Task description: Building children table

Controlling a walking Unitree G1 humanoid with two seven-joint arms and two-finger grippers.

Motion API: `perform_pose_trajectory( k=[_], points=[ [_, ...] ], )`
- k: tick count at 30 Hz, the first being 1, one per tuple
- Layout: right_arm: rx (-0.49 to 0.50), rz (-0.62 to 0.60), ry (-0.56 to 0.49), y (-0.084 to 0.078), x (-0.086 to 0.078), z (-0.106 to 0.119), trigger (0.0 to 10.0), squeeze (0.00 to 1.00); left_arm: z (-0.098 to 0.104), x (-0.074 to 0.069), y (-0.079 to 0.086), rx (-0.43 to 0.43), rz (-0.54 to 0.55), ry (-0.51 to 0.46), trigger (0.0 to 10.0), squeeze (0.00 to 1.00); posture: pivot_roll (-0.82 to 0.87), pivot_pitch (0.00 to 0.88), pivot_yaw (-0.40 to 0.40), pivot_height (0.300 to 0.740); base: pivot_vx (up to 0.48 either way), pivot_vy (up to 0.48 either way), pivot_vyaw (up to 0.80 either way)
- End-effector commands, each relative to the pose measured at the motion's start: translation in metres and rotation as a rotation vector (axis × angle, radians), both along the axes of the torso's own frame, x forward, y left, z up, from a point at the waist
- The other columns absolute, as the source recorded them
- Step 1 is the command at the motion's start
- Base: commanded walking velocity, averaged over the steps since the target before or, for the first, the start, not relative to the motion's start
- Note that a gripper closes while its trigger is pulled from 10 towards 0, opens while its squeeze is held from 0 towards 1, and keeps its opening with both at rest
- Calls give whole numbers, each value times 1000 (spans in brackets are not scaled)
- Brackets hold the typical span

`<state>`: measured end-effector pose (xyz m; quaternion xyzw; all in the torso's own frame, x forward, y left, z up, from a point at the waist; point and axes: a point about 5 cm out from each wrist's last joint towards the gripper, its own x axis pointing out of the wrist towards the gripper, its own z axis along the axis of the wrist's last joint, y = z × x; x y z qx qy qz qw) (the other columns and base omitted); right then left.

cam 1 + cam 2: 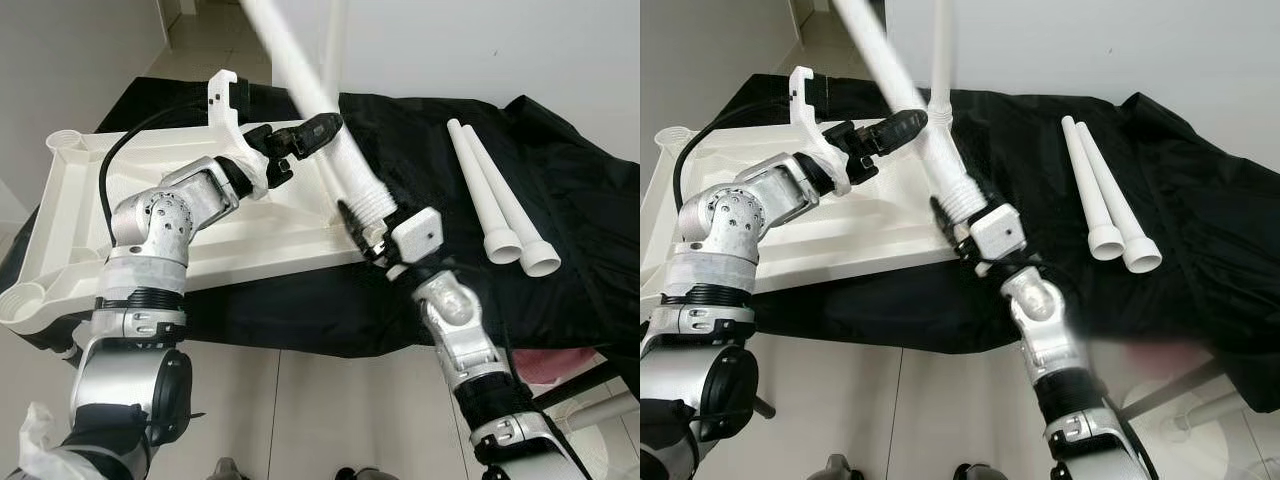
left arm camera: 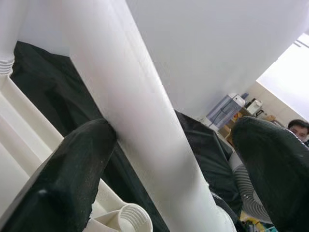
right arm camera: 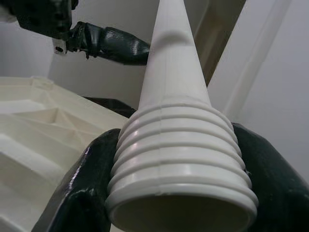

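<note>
The right gripper squeezes the long white plastic table leg by its ridged end; the left gripper, fingers apart, touches it higher up.

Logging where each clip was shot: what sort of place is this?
Probably a room in a home or workshop: pale tiled floor, plain white wall, and a low surface under black cloth holding an upturned white tabletop and table legs.

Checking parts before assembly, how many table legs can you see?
4: one in the right gripper, one standing in the tabletop behind it, two lying on the black cloth.
</note>
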<state>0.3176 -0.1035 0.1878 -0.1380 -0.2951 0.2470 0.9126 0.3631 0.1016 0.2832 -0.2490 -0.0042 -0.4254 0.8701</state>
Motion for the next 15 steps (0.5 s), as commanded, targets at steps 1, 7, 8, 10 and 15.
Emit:
perform_pose_trajectory(
  k=[1,7,8,10,15],
  points=[
    [-11,15,-20,3,-3,3,10000,0,9,-11,-12,-31,-251,-113,10000,0,-16,61,-26,740,0,0,0],
    [-33,33,-19,7,-8,-1,10000,0,4,-8,-17,-1,-246,-80,10000,0,-24,64,-18,740,0,0,0],
    [-36,36,-17,7,-9,-2,10000,0,4,-7,-17,-1,-240,-64,10000,0,-25,66,-18,740,0,0,0],
    [-41,41,-11,7,-11,-4,10000,0,5,-4,-16,0,-225,-50,10000,0,-25,67,-17,740,0,0,0],
    [-67,61,16,8,-19,-15,10000,0,10,11,-7,6,-141,27,10000,0,-22,69,-19,740,0,0,0]
  ],
)
